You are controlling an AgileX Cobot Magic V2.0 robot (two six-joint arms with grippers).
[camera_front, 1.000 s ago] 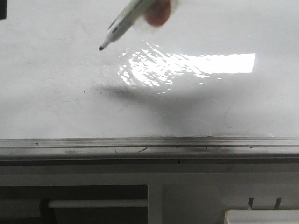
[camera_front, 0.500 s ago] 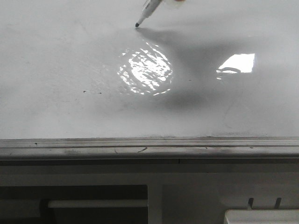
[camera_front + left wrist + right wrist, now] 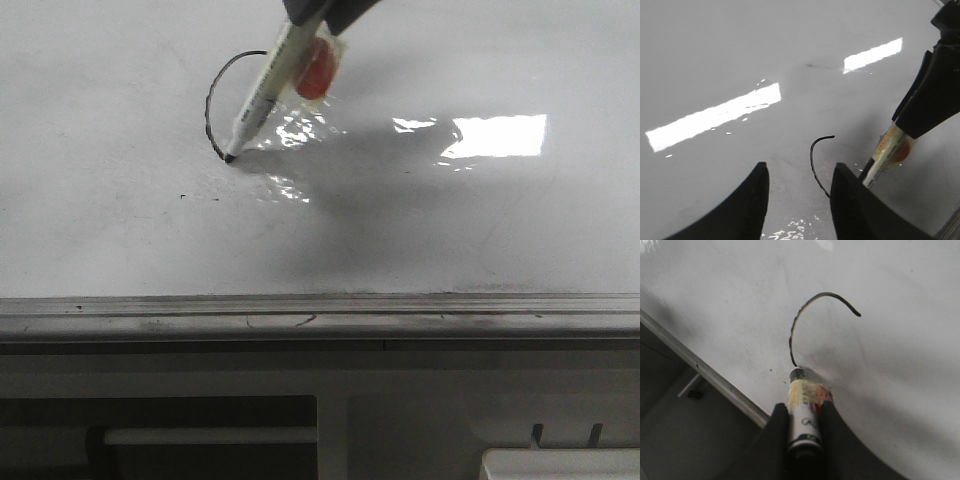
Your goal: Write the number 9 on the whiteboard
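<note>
Your right gripper is clamped on the marker, whose tip touches the whiteboard at the lower end of a curved black stroke, the start of the 9, toward the metal rail, left of centre. Your left gripper hovers well away from it, jaws apart, holding nothing.

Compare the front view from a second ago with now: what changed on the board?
The marker, clamped in the right pincer, touched down on the whiteboard and swept toward the rail, leaving a curved black arc, the start of the number 9. Its tip now rests at the arc's near end. The glare patches shifted. The left pincer hangs open; the rail and small specks are unchanged.
</note>
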